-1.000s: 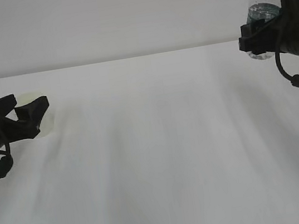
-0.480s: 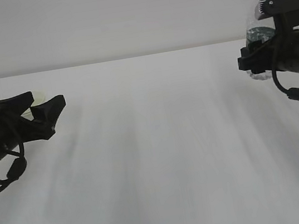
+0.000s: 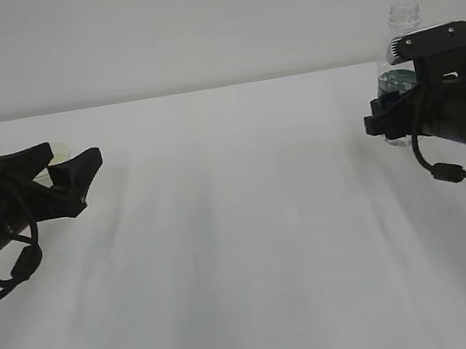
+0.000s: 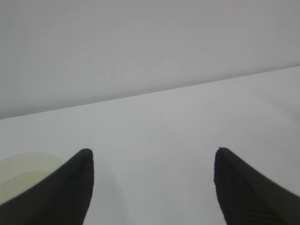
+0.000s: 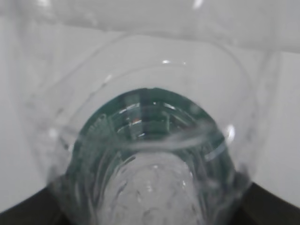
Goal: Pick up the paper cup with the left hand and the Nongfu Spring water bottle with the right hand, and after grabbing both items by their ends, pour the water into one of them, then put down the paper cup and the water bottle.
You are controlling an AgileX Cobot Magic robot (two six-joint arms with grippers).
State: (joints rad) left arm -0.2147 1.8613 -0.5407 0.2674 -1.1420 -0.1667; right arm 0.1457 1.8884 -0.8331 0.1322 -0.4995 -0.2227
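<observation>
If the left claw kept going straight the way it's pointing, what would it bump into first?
Probably nothing: the left claw is open, the paper cup sits off beside one finger, and only bare table shows ahead.

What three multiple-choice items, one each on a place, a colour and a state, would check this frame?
1. Where is the paper cup?
A. beside the left gripper's left finger
B. next to the bottle
C. at table centre

2. What colour is the water bottle's label?
A. red
B. dark green
C. yellow

3. How is the bottle?
A. lying down
B. upside down
C. upright in the right gripper

A: the left wrist view shows the rim there.
B: a green band shows.
C: its neck points up.
</observation>
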